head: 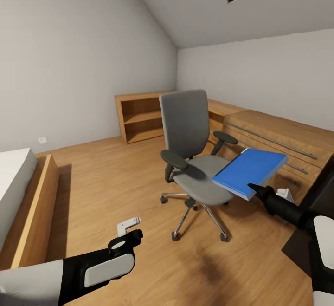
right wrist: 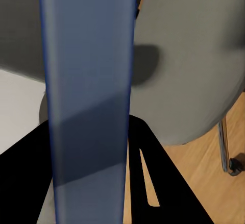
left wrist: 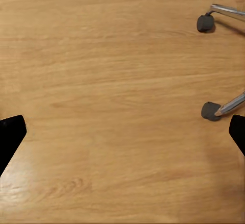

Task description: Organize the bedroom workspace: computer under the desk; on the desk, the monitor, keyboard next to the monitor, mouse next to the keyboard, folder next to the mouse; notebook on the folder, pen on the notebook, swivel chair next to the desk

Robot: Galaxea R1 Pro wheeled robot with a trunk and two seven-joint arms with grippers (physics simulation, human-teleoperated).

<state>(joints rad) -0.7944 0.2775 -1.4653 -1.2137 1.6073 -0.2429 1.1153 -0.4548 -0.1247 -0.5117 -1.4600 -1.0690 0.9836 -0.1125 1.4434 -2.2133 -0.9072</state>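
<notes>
A grey swivel chair [head: 191, 134] stands mid-room on the wooden floor. A blue folder [head: 250, 166] hangs just off the seat's right side, lifted clear of it, with my right gripper [head: 254, 190] shut on its near edge. Seen edge-on in the right wrist view, the folder [right wrist: 87, 96] runs between the black fingers [right wrist: 153, 178], with the grey chair seat [right wrist: 189, 66] behind it. My left gripper [head: 132, 231] is open low over bare floor, left of the chair base; the left wrist view shows its dark fingertips [left wrist: 10, 134] wide apart and two chair casters [left wrist: 210, 110].
A low wooden shelf unit [head: 141, 115] stands against the back wall. A long wooden drawer cabinet [head: 278, 139] runs along the right wall behind the chair. A bed with a wooden frame [head: 32, 199] lies at the left. A dark furniture edge [head: 320, 190] shows at the far right.
</notes>
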